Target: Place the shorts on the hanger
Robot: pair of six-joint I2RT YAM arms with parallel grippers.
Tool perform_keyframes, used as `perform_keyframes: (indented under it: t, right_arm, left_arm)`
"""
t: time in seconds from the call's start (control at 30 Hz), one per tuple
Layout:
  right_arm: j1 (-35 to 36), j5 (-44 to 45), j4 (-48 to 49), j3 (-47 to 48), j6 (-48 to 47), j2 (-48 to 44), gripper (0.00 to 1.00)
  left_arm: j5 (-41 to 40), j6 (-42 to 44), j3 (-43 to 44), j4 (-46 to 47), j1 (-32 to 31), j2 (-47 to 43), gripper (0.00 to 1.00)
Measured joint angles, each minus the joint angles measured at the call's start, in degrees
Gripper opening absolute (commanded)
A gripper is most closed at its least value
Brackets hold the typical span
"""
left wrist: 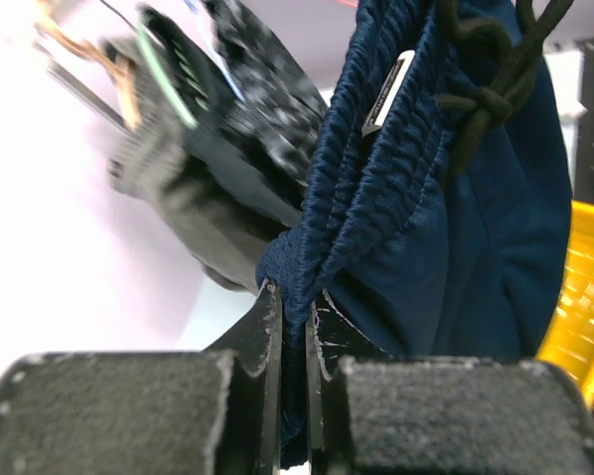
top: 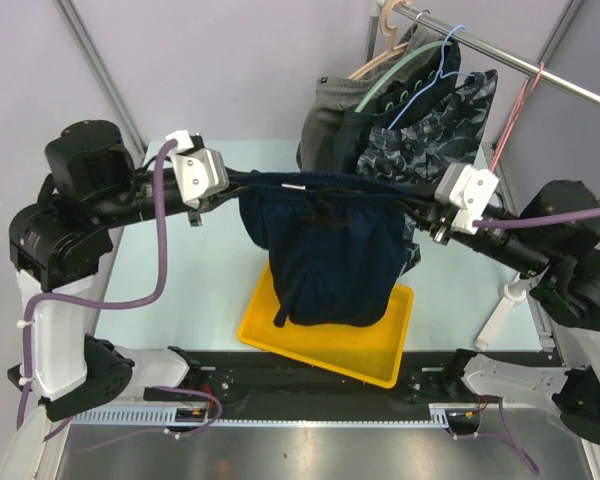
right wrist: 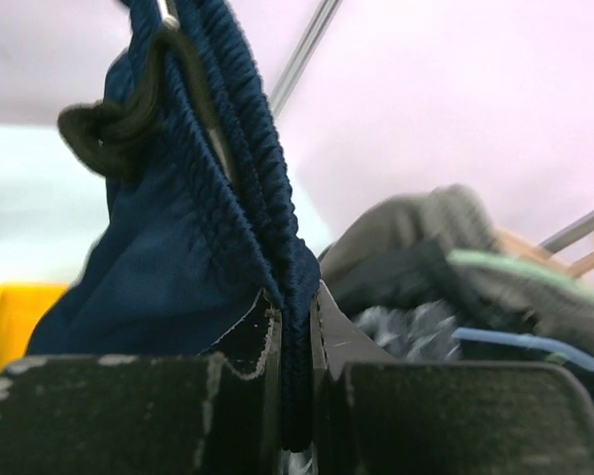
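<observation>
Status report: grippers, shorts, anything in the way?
Left gripper, right gripper: both shut on shorts waistband. Shorts stretched above yellow tray. Hanger on rail; patterned shorts hang beside it.

surface: pale table [top: 210, 300] | on it: yellow tray [top: 330, 350], near front, centre

The dark navy fabric shorts [top: 325, 255] hang directly above the shallow yellow plastic tray [top: 398, 348]. Their waistband is stretched between the left gripper [top: 240, 186], clamped above the tray's left side, and the right gripper [top: 422, 206], clamped above its right. Behind the tray, to its right, a thin pink-red wire hanger [top: 514, 118] hangs on the metal rail [top: 580, 92].
</observation>
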Motion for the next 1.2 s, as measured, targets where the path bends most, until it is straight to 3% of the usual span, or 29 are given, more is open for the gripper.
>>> perform_keyframes:
  t: [0.17, 0.53, 0.77, 0.9, 1.0, 1.03, 1.2]
  right_arm:
    - [-0.85, -0.09, -1.01, -11.58, 1.53, -5.29, 0.00]
    - [-1.66, 0.70, -3.04, -33.94, 0.66, -3.98, 0.00]
    - [-2.10, -2.14, 4.76, -52.11, -3.21, -0.85, 0.00]
    - [-2.73, -3.89, 10.82, -56.59, -4.39, 4.79, 0.00]
    - [-3.43, -4.90, 14.71, -58.29, -5.68, 8.09, 0.11]
    - [-3.69, -5.11, 15.39, -58.51, -5.97, 8.87, 0.27]
    - [-5.46, -5.75, 17.27, -58.55, -6.91, 10.86, 0.65]
  left_arm:
    - [0.04, 0.04, -8.96, -0.31, -0.07, -1.55, 0.00]
    - [-4.59, 1.75, -48.57, 4.46, 0.07, -4.79, 0.06]
    - [-5.38, 2.45, -65.92, 12.09, 0.04, -4.81, 0.13]
    - [-5.40, 2.45, -73.85, 16.13, 0.07, -3.58, 0.15]
    - [-5.35, 2.08, -77.18, 18.56, 0.11, -1.36, 0.24]
    - [-5.31, 1.92, -77.83, 19.32, 0.11, -0.48, 0.27]
    - [-5.07, 0.72, -78.31, 22.18, 0.42, 0.79, 0.50]
